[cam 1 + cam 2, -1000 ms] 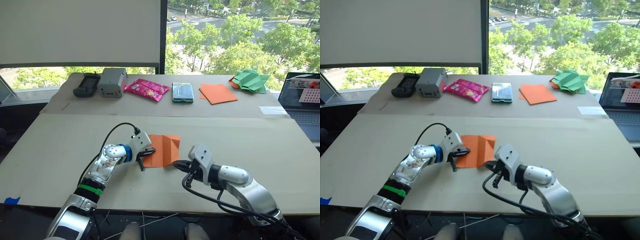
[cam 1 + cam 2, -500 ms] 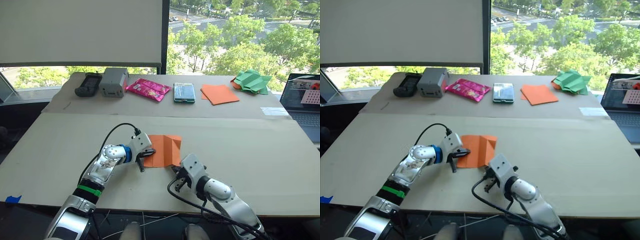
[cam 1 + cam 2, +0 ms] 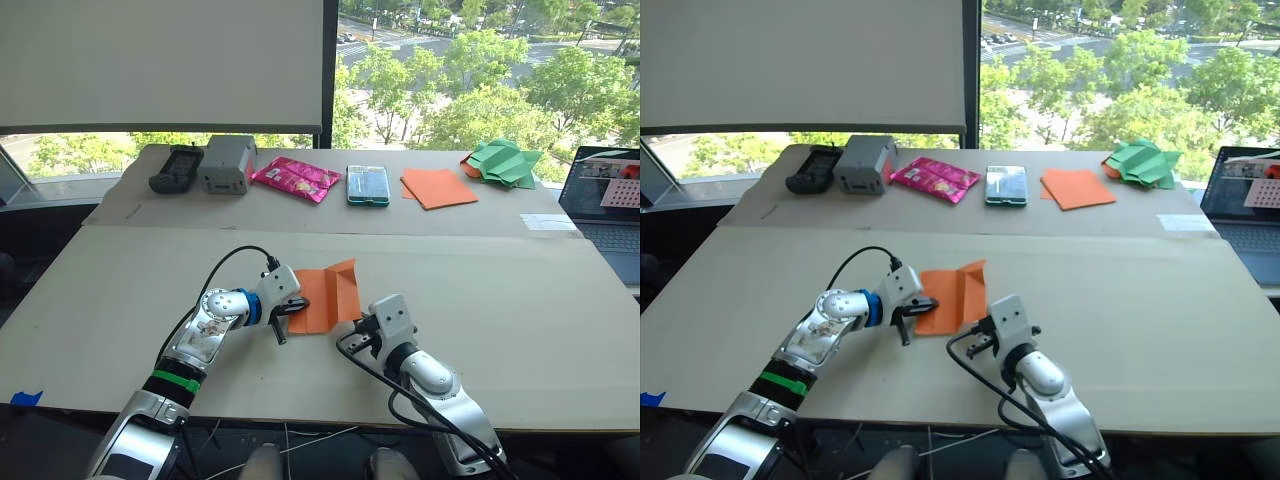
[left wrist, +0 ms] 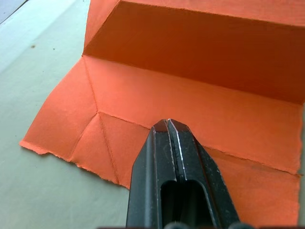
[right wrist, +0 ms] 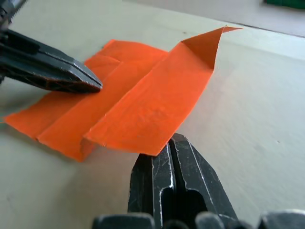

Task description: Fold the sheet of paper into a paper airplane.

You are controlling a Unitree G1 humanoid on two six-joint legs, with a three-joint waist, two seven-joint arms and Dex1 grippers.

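Matt creased orange paper sheet (image 3: 325,297)

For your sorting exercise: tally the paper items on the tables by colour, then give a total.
Orange: 3, the creased sheet of paper, a smooth orange sheet and an orange piece partly under the green paper.
Green: 1, a folded green paper shape.
Total: 4.

Pale worktop (image 3: 520,300) in two boards, seam across. White blind (image 3: 160,60) behind, window (image 3: 480,70) onto sunlit green trees, street.
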